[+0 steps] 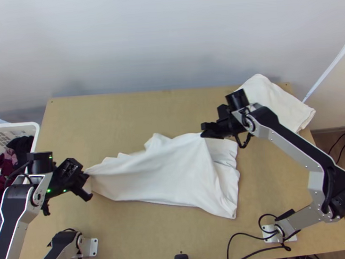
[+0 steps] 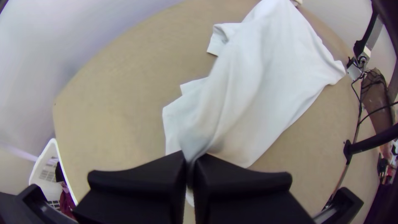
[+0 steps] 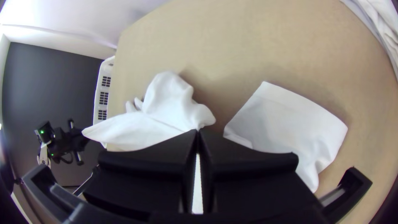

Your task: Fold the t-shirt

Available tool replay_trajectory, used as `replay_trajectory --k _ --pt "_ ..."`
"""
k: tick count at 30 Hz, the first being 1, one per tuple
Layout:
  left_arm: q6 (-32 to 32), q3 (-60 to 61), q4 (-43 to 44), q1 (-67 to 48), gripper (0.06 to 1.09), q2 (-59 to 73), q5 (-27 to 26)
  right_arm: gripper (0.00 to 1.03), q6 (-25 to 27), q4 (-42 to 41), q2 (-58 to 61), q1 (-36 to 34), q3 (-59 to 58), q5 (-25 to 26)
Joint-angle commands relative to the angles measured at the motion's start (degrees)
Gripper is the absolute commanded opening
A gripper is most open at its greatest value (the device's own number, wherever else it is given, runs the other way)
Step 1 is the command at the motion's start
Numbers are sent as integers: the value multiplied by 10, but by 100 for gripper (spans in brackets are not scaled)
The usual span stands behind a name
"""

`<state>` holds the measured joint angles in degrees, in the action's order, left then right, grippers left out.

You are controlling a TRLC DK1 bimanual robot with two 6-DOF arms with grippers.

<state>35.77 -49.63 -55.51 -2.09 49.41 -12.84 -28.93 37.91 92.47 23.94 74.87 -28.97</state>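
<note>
The white t-shirt (image 1: 161, 173) lies stretched across the middle of the table, bunched in folds, with parts lifted at both ends. At its left end my left gripper (image 1: 85, 177) is shut on a gathered edge. In the left wrist view the cloth (image 2: 257, 87) runs out from between the fingers of that gripper (image 2: 190, 166). My right gripper (image 1: 204, 130) is shut on the upper edge of the shirt towards its right end. In the right wrist view cloth (image 3: 166, 108) is pinched at the tips of the right gripper (image 3: 198, 135), and a flat part lies beside it.
A folded white cloth (image 1: 274, 98) rests at the table's far right corner. A white basket (image 1: 35, 132) with dark and red clothes stands at the left edge. Bare wood (image 1: 124, 114) stretches along the back, and black cables (image 1: 247, 254) lie by the near edge.
</note>
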Motion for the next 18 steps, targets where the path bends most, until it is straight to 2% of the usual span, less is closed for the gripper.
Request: replay_trajectory --k 1,2,5,8,12,18 --pt "-17 -3 14 -37 60 25 -1 3 -11 -1 -19 -7 -23 -2" --pt "-33 1 29 -48 64 39 -1 3 -11 -2 -20 -7 -25 -2" --pt "-82 8 98 -68 66 95 -1 3 -15 -7 -23 -9 -34 -2" --pt "-115 -7 120 -77 83 162 -1 3 -19 -19 -28 -12 -42 -2" --pt "-113 -28 119 -64 100 208 -1 3 -22 -20 -33 -14 -45 -2" --pt "-84 -55 114 17 104 186 -6 3 -25 -26 -37 -17 -53 -1"
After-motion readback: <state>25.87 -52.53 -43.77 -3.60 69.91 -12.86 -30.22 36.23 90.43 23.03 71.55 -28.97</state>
